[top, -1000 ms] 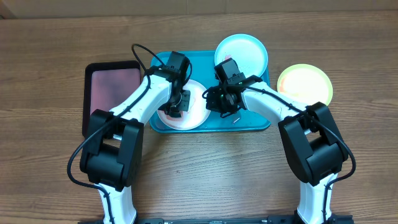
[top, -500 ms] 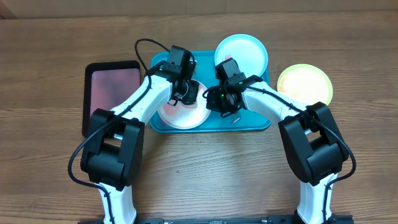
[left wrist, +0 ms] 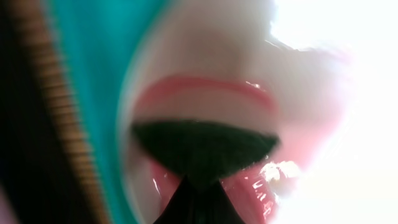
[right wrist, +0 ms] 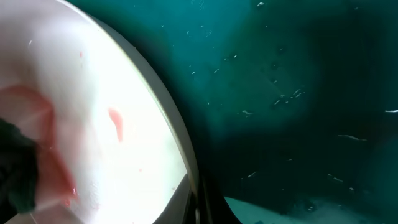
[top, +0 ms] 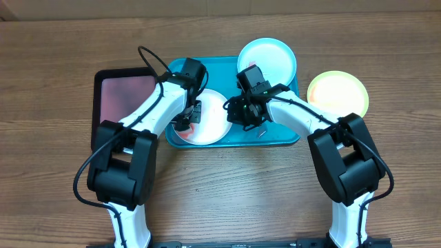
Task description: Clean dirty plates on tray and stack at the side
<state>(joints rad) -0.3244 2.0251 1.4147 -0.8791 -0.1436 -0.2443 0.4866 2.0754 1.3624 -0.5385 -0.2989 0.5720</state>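
The white plate [top: 215,117] lies on the left half of the teal tray [top: 275,127], with red smears on it [left wrist: 205,87]. My left gripper [top: 186,118] is shut on a dark green sponge [left wrist: 205,146] and presses it on the plate's left part. My right gripper [top: 241,114] is shut on the plate's right rim [right wrist: 186,149]; the sponge shows at the left edge of that view [right wrist: 15,165]. The light blue plate [top: 272,58] sits at the tray's far right corner, over the rim. The yellow-green plate [top: 337,93] lies on the table to the right.
A smaller black-rimmed tray with a pinkish inside [top: 124,96] lies just left of the teal tray. The wooden table [top: 227,179] stretches in front of both trays. The left arm's cable loops above the tray's far left corner.
My left gripper swept the sponge from the plate's upper right to its left side, after going the other way before. The right gripper and the plate stayed still.
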